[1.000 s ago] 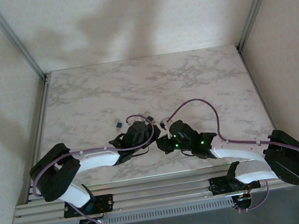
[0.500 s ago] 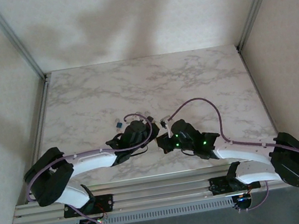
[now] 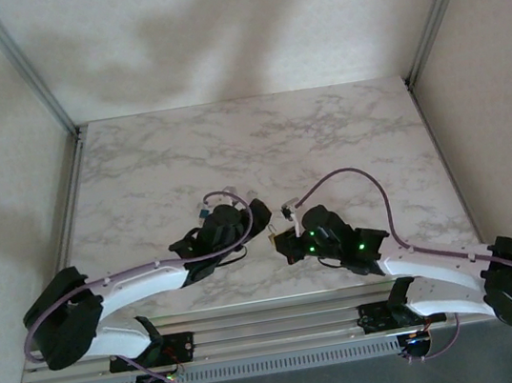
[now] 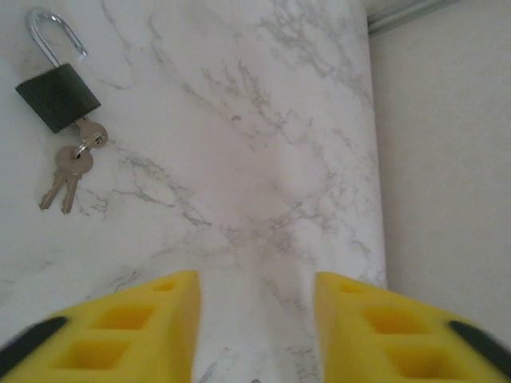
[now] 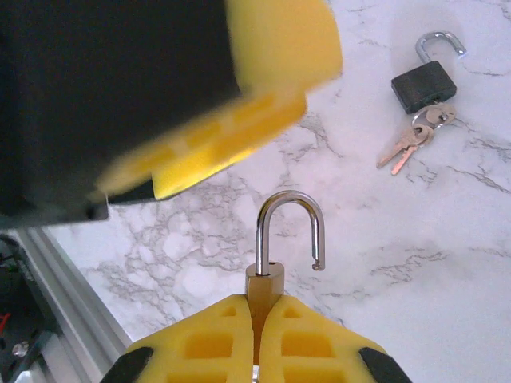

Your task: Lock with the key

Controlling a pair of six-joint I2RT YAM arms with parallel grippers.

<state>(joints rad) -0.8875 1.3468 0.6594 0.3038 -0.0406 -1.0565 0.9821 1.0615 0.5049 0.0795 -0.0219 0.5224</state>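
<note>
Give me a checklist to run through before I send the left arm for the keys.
1. Right gripper shut on the brass padlock: ok.
2. Brass padlock's shackle open and free of the table: ok.
3. Left gripper open and empty: ok.
4. Black padlock and keys lying on the table, apart from both grippers: ok.
5. A key seated in the black padlock's keyhole: cannot tell.
6. Brass padlock's keyhole reachable: cannot tell, since the body's lower part is hidden between the right gripper's fingers.
</note>
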